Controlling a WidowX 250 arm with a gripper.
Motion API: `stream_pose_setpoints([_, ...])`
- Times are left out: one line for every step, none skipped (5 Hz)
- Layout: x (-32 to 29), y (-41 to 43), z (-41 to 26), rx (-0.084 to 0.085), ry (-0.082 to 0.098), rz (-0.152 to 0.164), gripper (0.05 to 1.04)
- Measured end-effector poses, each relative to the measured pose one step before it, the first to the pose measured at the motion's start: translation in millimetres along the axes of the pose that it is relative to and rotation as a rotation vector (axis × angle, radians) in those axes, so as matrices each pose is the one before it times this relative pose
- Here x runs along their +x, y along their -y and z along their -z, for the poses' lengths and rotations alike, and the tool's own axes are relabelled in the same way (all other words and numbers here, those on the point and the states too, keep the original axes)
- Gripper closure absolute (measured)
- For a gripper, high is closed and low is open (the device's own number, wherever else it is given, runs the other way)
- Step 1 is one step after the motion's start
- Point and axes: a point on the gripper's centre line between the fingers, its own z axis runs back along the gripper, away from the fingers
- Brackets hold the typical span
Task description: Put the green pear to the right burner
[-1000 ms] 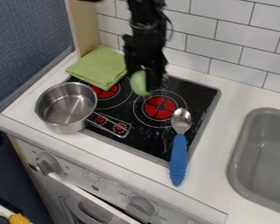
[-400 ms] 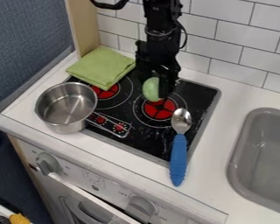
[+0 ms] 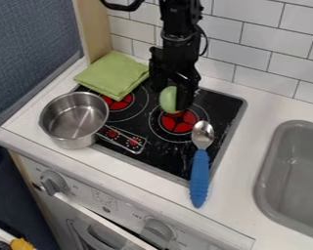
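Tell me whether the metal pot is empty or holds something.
Empty: the pot is lidless, and its bare metal bottom shows inside the rim.

I observe bright, diffuse illumination on the counter [image 3: 251,141]. Specular highlights register on the steel pot [image 3: 74,119] and spoon bowl [image 3: 203,134]. The lower-left area under the counter reads dark.

Your black arm [image 3: 177,22]: hangs down on the far side of the right burner [image 3: 179,122] | your wrist: near upright, beyond that burner | your gripper [image 3: 172,99]: points down by the burner's far edge, its fingers opened wide, letting go of the pear.
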Motion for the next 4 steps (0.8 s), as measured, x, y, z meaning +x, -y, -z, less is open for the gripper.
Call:
stream_pose_setpoints([-1.27, -0.58, -11.09, 0.0134, 0.0192, 0.0015, 0.082])
stream_pose_setpoints([-2.10, 3.99, -11.62, -0.0165, 0.0125, 0.0137, 0.082])
stream_pose_setpoints([-1.02, 5.02, -12.99, -0.0176, 0.0260, 0.0353, 0.082])
stream_pose_setpoints([-10.34, 8.57, -17.01, -0.0264, -0.0132, 0.0468, 0.082])
